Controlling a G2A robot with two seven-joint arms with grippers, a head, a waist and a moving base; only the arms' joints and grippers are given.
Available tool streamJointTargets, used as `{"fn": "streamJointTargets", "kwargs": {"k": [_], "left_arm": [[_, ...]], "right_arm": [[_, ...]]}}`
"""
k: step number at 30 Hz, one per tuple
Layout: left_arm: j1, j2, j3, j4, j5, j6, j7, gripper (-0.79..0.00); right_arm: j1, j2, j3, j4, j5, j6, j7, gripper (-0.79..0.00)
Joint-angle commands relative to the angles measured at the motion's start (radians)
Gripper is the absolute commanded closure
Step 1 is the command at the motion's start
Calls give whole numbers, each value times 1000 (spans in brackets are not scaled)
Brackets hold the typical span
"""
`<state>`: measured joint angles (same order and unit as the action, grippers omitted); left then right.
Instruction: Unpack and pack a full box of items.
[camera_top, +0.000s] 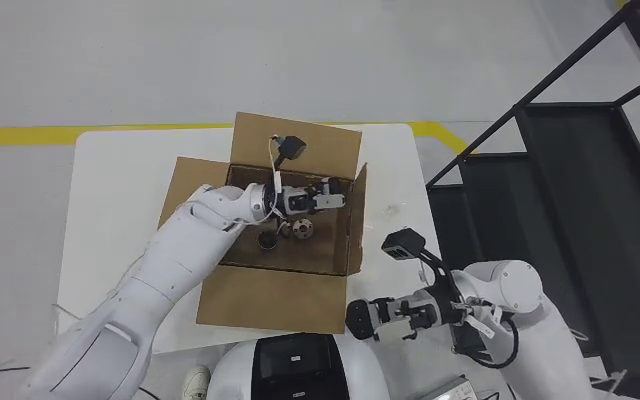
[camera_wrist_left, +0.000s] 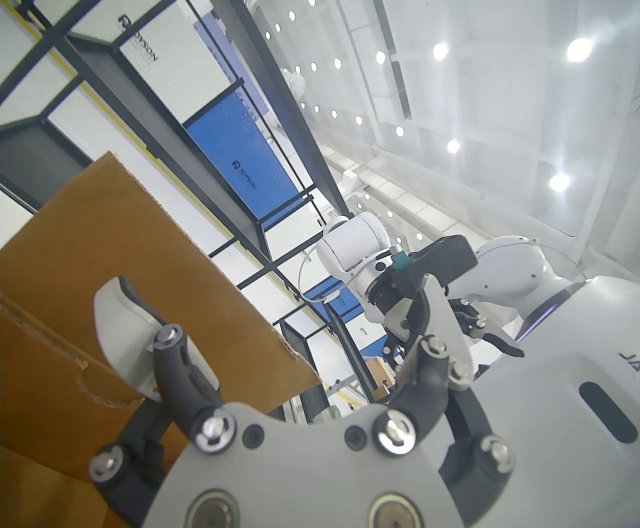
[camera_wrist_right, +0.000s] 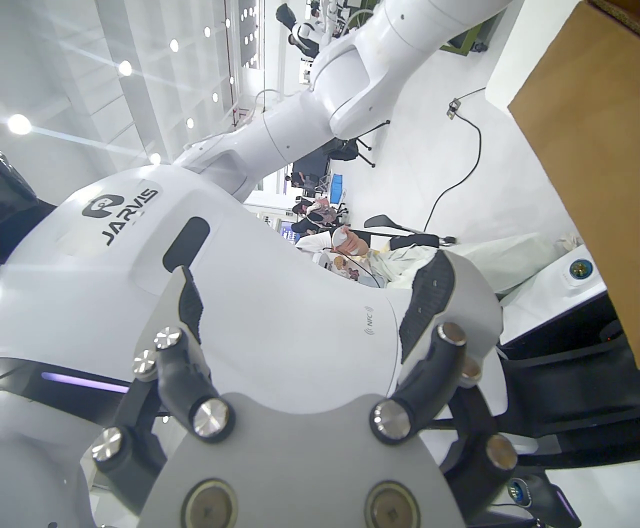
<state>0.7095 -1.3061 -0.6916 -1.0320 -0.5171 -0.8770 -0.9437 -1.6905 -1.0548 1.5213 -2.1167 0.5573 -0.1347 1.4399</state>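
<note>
An open cardboard box (camera_top: 340, 262) stands on the white table (camera_top: 110, 200) with its flaps spread out. Two small round items (camera_top: 268, 241) (camera_top: 300, 231) lie on its floor. My left gripper (camera_top: 336, 197) is over the box near its right wall, above the items. In the left wrist view this gripper (camera_wrist_left: 272, 310) is open and empty, with a cardboard flap (camera_wrist_left: 125, 240) beside one finger (camera_wrist_left: 120, 320). My right gripper (camera_top: 358, 318) is near the table's front edge, just right of the front flap (camera_top: 270, 298). It is open (camera_wrist_right: 310, 295) and holds nothing.
A black metal stair frame (camera_top: 540, 150) stands to the right of the table. A yellow floor line (camera_top: 100, 132) runs behind the table. A box flap (camera_wrist_right: 590, 150) juts into the right wrist view.
</note>
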Motion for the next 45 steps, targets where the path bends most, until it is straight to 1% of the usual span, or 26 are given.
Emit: {"fn": "streamJointTargets", "kwargs": {"k": [1, 2, 4, 6, 7, 8, 13, 17, 19, 21, 22, 24, 29, 31, 35, 38, 41, 45], "left_arm": [[53, 38, -61, -63, 18, -10, 10, -785], [93, 65, -109, -107, 35, -15, 15, -785], [145, 96, -173, -164, 58, -19, 19, -785], [209, 129, -248, -232, 78, -14, 15, -785], [253, 148, -299, -274, 90, -10, 11, -785], [286, 161, -335, -304, 95, -7, 9, -785], [415, 201, -466, -425, 99, 23, 4, -785], [483, 219, -525, -487, 109, 36, 0, -785], [504, 223, -539, -508, 114, 40, 1, -785], [517, 226, -548, -518, 120, 45, 4, -785], [525, 228, -551, -524, 125, 46, 7, -785], [534, 230, -555, -530, 135, 49, 11, -785], [551, 234, -566, -540, 161, 46, 23, -785], [562, 238, -584, -536, 175, 40, 21, -785], [619, 254, -655, -540, 157, 25, 17, -785], [676, 269, -708, -576, 122, 18, -18, -785], [737, 287, -767, -634, 83, 29, -29, -785], [833, 311, -875, -676, 57, -1, 1, -785]], "right_arm": [[15, 0, -27, -16, -23, 12, -8, -785], [31, 0, -52, -27, -43, 27, -17, -785], [55, 0, -85, -40, -73, 49, -38, -785], [88, -1, -129, -53, -103, 81, -58, -785], [112, -2, -161, -62, -132, 106, -71, -785], [131, -3, -187, -67, -147, 125, -85, -785], [221, -11, -302, -90, -219, 203, -141, -785], [298, -20, -390, -86, -295, 287, -222, -785], [336, -26, -426, -73, -327, 322, -278, -785], [365, -32, -442, -57, -325, 339, -338, -785], [378, -34, -445, -50, -325, 346, -370, -785], [389, -36, -443, -35, -313, 354, -396, -785], [393, -32, -407, 11, -281, 348, -404, -785], [388, -29, -383, 30, -263, 338, -407, -785], [366, -22, -342, 48, -238, 314, -401, -785], [354, -18, -332, 41, -245, 303, -400, -785], [343, -16, -332, 22, -283, 294, -441, -785], [341, -18, -339, 11, -312, 302, -521, -785]]}}
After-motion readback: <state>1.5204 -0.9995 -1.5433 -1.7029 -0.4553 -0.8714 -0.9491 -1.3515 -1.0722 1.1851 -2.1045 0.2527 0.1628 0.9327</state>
